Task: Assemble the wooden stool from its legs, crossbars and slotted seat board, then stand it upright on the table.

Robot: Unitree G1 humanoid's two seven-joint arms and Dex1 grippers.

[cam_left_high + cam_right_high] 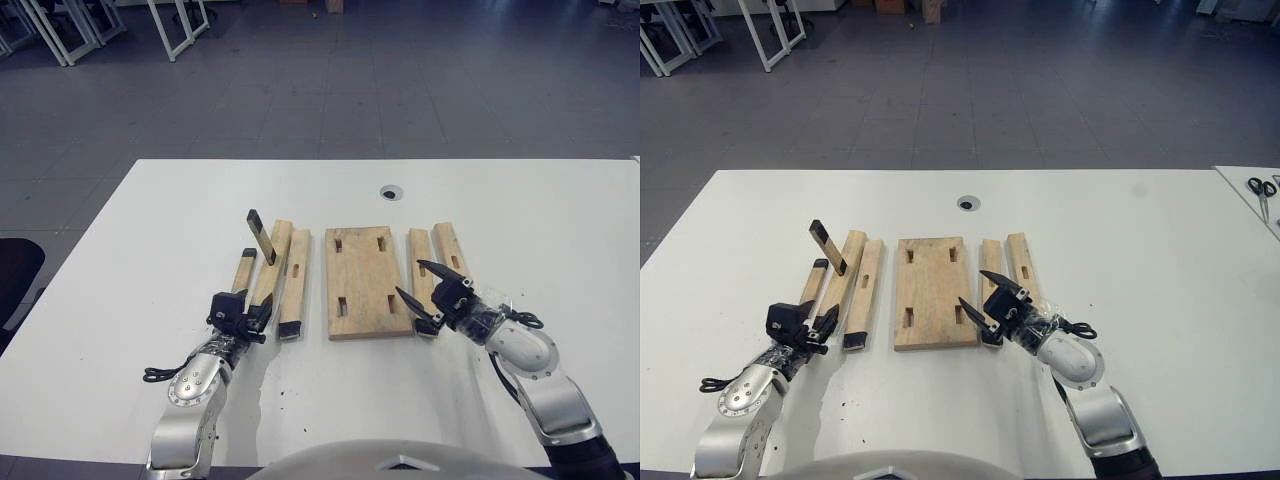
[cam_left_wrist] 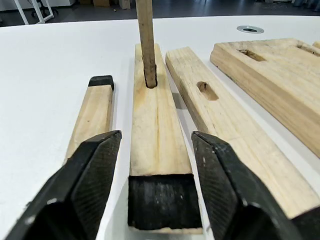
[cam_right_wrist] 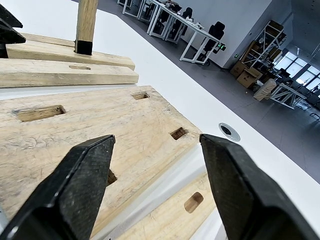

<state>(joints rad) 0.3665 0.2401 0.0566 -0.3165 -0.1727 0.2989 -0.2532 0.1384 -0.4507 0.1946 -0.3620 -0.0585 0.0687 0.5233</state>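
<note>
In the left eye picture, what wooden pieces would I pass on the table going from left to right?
In order: short bar → first leg → second leg → seat board → third leg → fourth leg.

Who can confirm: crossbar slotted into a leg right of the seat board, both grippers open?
Wrong side: the crossbar stands in a leg left of the seat board, per left eye view. Both left gripper and right gripper are open.
</note>
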